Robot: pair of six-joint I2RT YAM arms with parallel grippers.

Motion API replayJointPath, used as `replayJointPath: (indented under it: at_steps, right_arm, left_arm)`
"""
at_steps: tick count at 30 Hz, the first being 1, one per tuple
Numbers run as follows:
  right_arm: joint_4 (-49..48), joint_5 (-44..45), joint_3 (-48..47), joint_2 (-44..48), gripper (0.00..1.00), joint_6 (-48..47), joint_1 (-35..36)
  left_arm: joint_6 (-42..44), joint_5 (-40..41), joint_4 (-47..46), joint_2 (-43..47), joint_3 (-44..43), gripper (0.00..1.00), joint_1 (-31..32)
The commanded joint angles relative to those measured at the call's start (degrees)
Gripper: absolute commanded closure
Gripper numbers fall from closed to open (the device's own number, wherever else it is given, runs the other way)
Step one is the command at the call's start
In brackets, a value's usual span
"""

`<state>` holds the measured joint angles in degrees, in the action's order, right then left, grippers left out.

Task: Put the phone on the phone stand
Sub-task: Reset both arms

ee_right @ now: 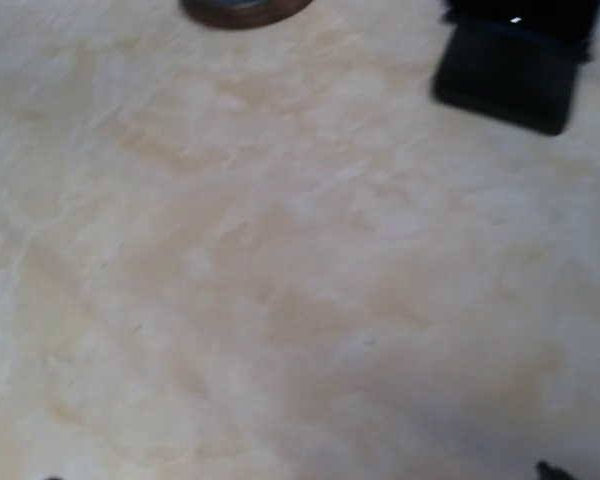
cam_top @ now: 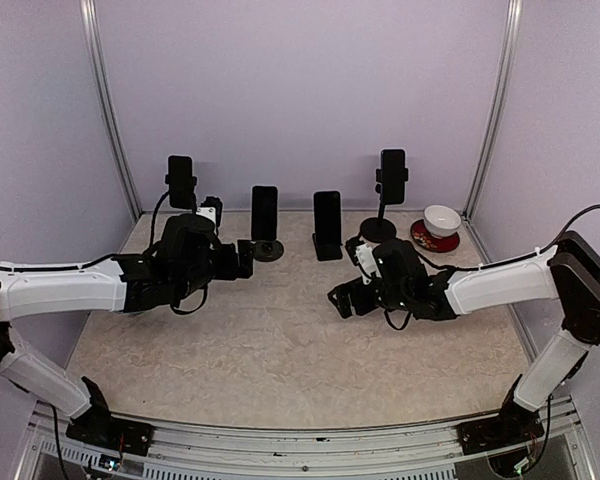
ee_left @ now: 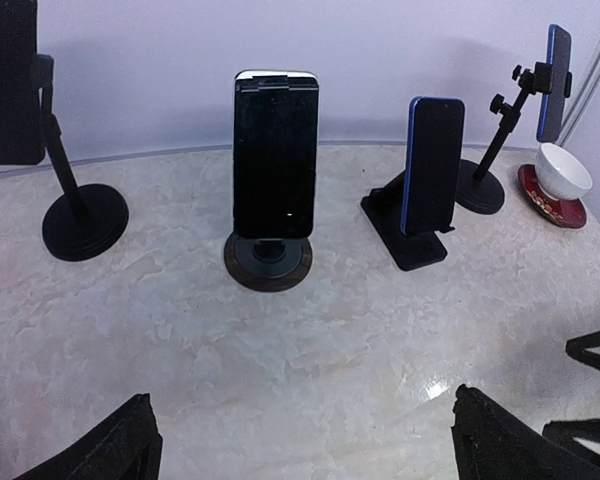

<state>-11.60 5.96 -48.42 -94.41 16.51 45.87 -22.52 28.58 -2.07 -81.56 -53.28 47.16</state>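
Observation:
Several dark phones stand upright, each on its own stand. One phone (cam_top: pixel 264 212) (ee_left: pixel 275 155) rests on a round-based phone stand (cam_top: pixel 268 250) (ee_left: pixel 268 263). A blue-edged phone (cam_top: pixel 327 219) (ee_left: pixel 435 165) leans on a black wedge stand (cam_top: pixel 327 250) (ee_left: pixel 405 238) (ee_right: pixel 515 62). Two more phones (cam_top: pixel 181 181) (cam_top: pixel 392 171) are clamped high on pole stands. My left gripper (cam_top: pixel 246 258) (ee_left: pixel 305 450) is open just short of the round stand, nothing between its fingers (ee_left: pixel 110 450). My right gripper (cam_top: pixel 342 300) (ee_right: pixel 298 474) is open over bare table in front of the wedge stand.
A white bowl (cam_top: pixel 441 219) (ee_left: pixel 563 170) sits on a red saucer (cam_top: pixel 432 238) (ee_left: pixel 552 197) at the back right, beside the right pole stand's base (cam_top: pixel 378 230) (ee_left: pixel 478 188). The left pole stand's base (ee_left: pixel 80 222) is at the back left. Lilac walls enclose the marble table.

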Motion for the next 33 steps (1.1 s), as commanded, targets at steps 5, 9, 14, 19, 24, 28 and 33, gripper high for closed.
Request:
replayJointPath:
  at_steps: [5,9,14,19,24,28,33]
  right_arm:
    - [3.93,2.58,2.39,8.39,0.0,0.35,-5.53]
    - [5.73,1.41,4.51,12.84,0.0,0.75,-9.6]
    - [7.04,6.98,10.22,19.36,0.0,-1.76,-11.39]
    - [5.86,13.48,17.22,28.09,0.0,-5.25,-11.68]
    - [5.86,18.15,20.87,36.27,0.0,-8.25,-12.3]
    - [10.51,21.81,19.78,38.25,0.0,-1.22,-13.11]
    - [6.69,9.07,21.07,37.78,0.0,-6.5,-14.24]
  left_arm:
    - [-3.51,3.06,-0.39,12.43,11.64,0.01,0.57]
    - [-4.16,5.34,2.69,17.46,14.01,0.01,0.57]
    - [-5.88,7.05,8.52,25.77,17.77,0.01,0.66]
    - [-1.96,2.72,7.25,36.45,24.84,0.01,0.81]
    - [1.03,3.03,7.59,47.67,30.49,0.01,0.92]
    - [-2.18,7.57,9.97,51.94,30.88,0.01,0.43]
    - [1.11,1.05,7.25,51.57,30.85,0.01,-5.64]
